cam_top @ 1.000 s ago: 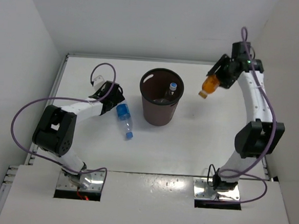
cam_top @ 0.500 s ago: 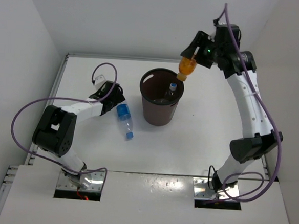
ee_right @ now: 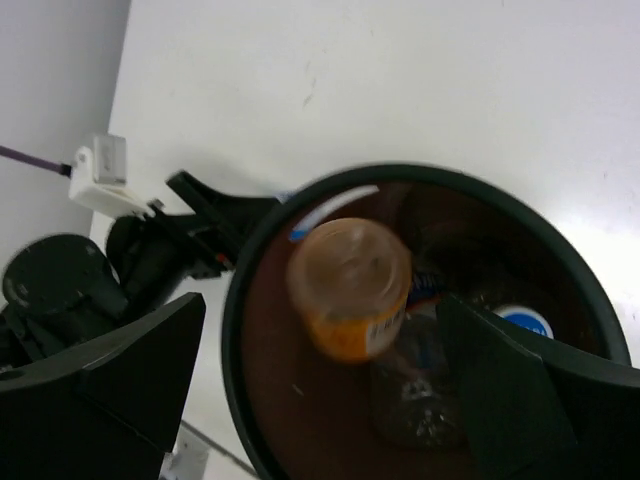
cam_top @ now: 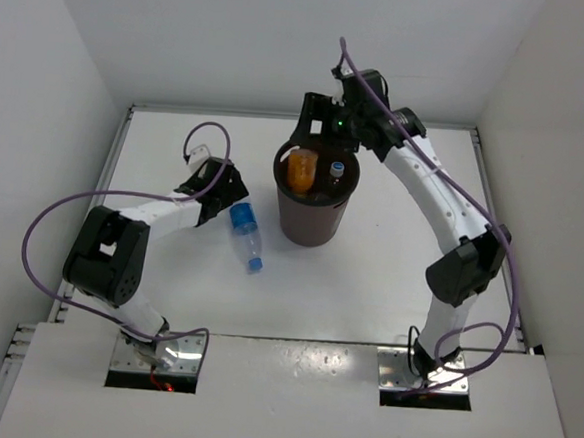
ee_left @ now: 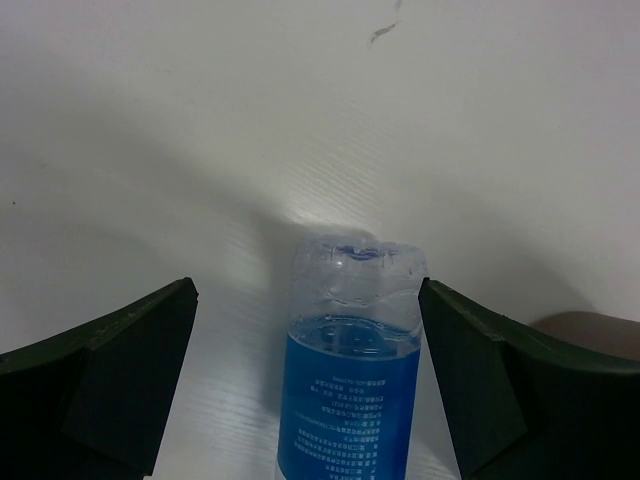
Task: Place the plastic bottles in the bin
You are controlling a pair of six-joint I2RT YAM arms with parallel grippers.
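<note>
1. The orange bottle is inside the mouth of the bin, end-on to the right wrist camera; in the overhead view it is on the bin's left side.
2. A blue-capped bottle is also in the bin, right of the orange bottle and lower down.
3. The right gripper hovers directly above the bin; its fingers are spread wide on either side of the orange bottle and touch nothing.
4. The blue-label bottle lies on its side on the white table, left of the bin and apart from it; its cap points toward the near edge.
5. The left gripper sits low at that bottle's base end; its fingers are parted with the base between them; a gap shows on each side, so nothing is gripped.
</note>
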